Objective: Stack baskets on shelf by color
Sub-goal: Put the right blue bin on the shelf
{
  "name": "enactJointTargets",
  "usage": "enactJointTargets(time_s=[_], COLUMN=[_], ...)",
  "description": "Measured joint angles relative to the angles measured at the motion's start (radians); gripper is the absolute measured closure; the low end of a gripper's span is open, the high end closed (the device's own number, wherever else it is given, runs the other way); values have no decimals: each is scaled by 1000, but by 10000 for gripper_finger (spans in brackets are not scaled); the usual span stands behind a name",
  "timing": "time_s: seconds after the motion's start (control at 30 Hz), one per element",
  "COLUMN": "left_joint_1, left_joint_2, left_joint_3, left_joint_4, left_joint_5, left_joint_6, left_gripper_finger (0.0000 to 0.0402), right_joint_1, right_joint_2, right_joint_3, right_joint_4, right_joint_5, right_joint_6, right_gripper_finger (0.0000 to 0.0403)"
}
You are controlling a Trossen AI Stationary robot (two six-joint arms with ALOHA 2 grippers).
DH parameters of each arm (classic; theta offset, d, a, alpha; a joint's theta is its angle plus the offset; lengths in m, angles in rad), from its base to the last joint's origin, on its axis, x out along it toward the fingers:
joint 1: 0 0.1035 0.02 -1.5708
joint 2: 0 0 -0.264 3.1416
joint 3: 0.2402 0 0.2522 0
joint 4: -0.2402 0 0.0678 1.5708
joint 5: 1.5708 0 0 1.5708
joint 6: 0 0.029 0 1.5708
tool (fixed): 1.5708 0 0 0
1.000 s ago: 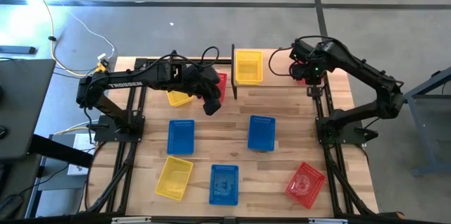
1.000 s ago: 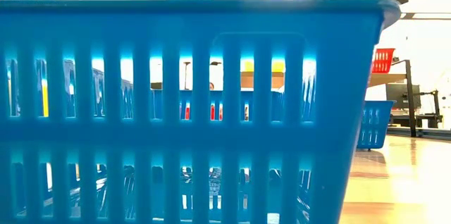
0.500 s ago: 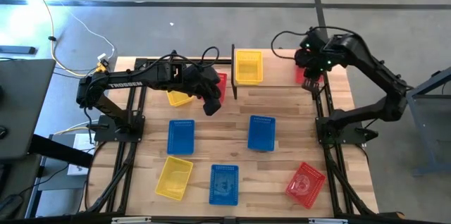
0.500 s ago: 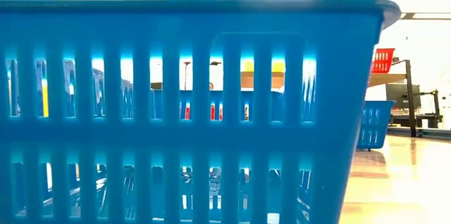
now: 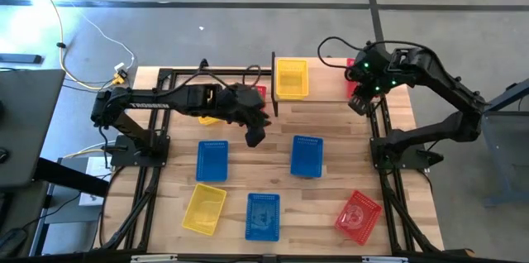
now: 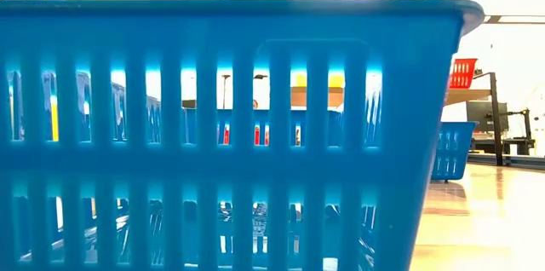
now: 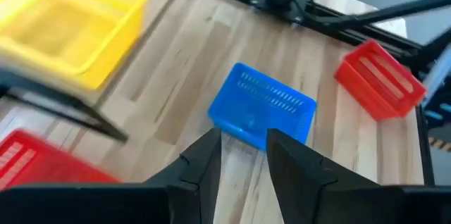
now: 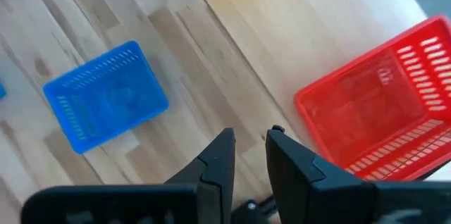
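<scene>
The shelf (image 5: 274,85) at the far middle of the tabletop (image 5: 331,188) carries a yellow basket (image 5: 291,78) and a red basket (image 5: 258,95) partly under my right arm, while 3 blue baskets (image 5: 307,155), 2 more yellow baskets (image 5: 204,208) and 2 other red ones (image 5: 358,216) lie around the tabletop. My left claw (image 5: 257,135) hangs empty between the shelf and the blue baskets, fingers a narrow gap apart. My right claw (image 5: 359,102) hovers beside the far-right red basket (image 8: 377,115), slightly parted and holding nothing.
</scene>
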State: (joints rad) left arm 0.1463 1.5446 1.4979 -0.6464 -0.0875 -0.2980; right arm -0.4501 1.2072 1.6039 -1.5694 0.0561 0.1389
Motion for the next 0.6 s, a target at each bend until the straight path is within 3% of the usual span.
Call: enactJointTargets(time_s=[0.23, 0.37, 0.6], left_joint_1=[-68, -89, -103], left_joint_2=[43, 65, 68], left_joint_3=[2, 1, 0], left_joint_4=[109, 100, -12], left_joint_5=[-17, -28, -36], left_joint_6=[106, 138, 145], left_gripper_finger=[302, 302, 302], right_joint_1=[63, 98, 212], right_joint_2=[0, 1, 4], right_joint_3=[0, 0, -4], right_joint_4=[24, 25, 39], right_joint_5=[19, 45, -8], right_joint_6=[148, 215, 358], right_gripper_finger=[334, 334, 334])
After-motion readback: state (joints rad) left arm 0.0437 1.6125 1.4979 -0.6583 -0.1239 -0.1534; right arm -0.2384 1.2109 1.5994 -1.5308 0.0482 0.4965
